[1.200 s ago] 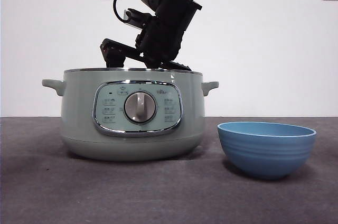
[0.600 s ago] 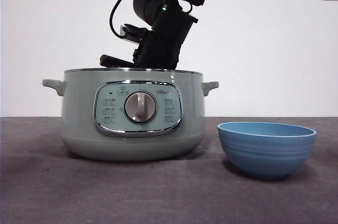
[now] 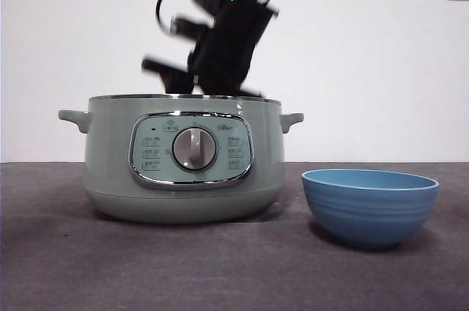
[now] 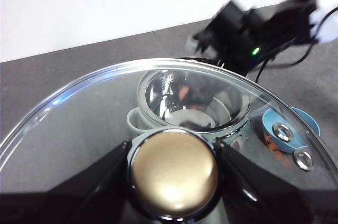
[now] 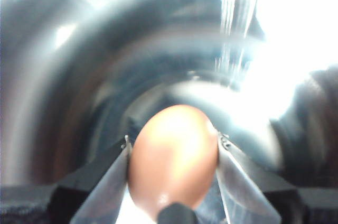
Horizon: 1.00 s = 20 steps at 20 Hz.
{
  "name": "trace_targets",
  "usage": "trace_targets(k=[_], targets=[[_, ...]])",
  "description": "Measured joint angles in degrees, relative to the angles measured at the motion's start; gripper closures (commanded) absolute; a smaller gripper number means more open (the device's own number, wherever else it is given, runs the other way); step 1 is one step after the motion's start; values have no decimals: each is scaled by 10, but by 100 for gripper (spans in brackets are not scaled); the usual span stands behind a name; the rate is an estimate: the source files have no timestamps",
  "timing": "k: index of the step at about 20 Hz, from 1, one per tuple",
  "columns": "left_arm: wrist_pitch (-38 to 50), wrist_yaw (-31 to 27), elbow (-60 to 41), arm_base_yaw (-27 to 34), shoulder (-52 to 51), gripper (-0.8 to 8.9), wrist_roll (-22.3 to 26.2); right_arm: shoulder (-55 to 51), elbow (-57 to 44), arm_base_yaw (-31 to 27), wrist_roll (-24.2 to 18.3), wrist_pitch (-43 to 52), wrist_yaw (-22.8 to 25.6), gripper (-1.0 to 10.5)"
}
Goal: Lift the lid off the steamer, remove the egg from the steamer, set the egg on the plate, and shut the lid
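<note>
Already lid (image 4: 158, 108) off, gripped by left hand (image 4: 174, 174) away from pot (image 3: 183, 157) | right hand (image 5: 173, 163) clasps egg (image 5: 171, 155) inside pot | left: egg into bowl (image 3: 370, 205), close lid.

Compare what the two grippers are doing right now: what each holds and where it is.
The left gripper is shut on the lid by its knob, holding it up away from the steamer. The right gripper is shut on the egg, inside the steamer's shiny bowl, and its picture is blurred. Both have their jaws closed on something.
</note>
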Motion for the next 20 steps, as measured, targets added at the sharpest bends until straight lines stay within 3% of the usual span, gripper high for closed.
trace_targets(k=[3, 9, 12, 16, 20], targets=[[0, 0, 0, 0, 0, 822, 0, -121, 0, 0, -8, -44, 0, 959], [31, 16, 0, 0, 4, 822, 0, -300, 0, -7, -68, -266, 101, 959], [31, 28, 0, 0, 23, 822, 0, -358, 0, -38, -77, -349, 104, 959], [41, 42, 0, 0, 42, 822, 1, -389, -12, -77, -82, -398, 104, 959], [61, 48, 0, 0, 50, 822, 1, -400, -98, -93, -86, -392, 103, 959]])
